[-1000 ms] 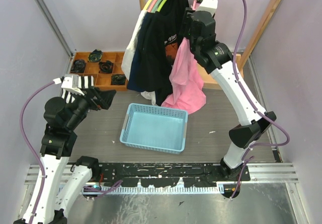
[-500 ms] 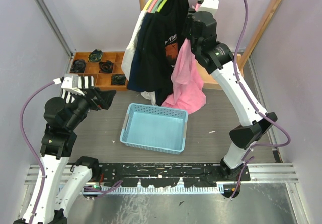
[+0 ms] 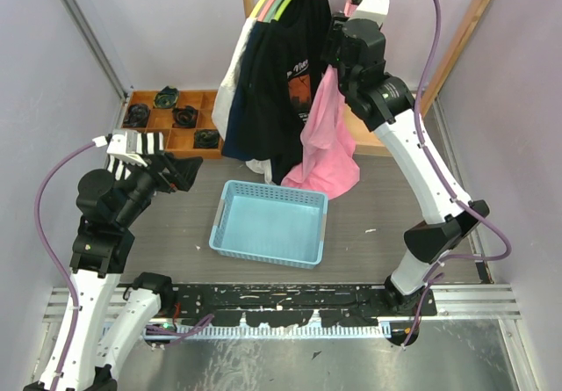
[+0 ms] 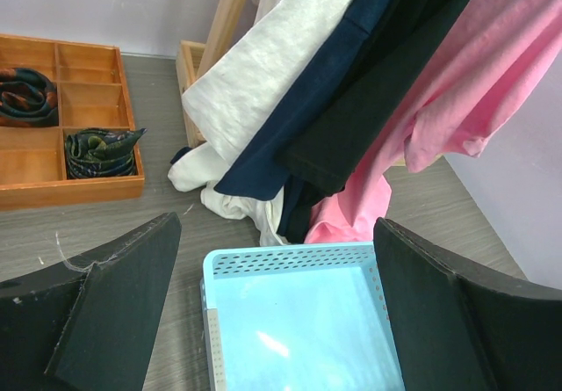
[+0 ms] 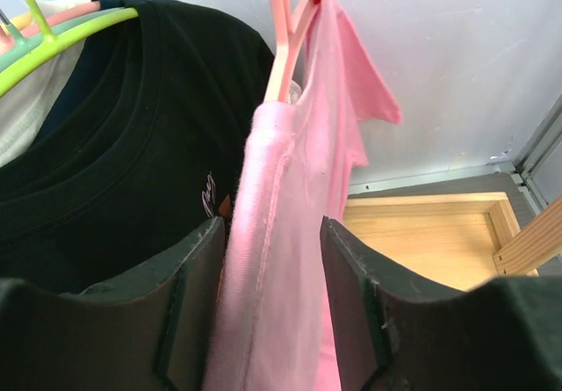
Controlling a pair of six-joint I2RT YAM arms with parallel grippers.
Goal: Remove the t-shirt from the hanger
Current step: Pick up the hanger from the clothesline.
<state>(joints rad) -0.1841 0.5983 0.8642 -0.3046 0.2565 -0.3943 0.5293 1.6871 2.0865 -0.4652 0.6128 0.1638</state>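
We have the right gripper point(image 5: 270, 242) half closed on the bunched shoulder of the pink t-shirt point(image 5: 329, 92), which hangs light, soft and limp on its pink hanger point(image 5: 283, 48), best gripped by gathered cloth near the collar, while the left gripper point(image 4: 277, 233) gapes wide, empty.

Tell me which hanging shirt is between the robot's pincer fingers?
The pink fabric t-shirt, rightmost on the rack, sits between the right pincer's fingers; the black shirt, navy shirt and white shirt hang further left.
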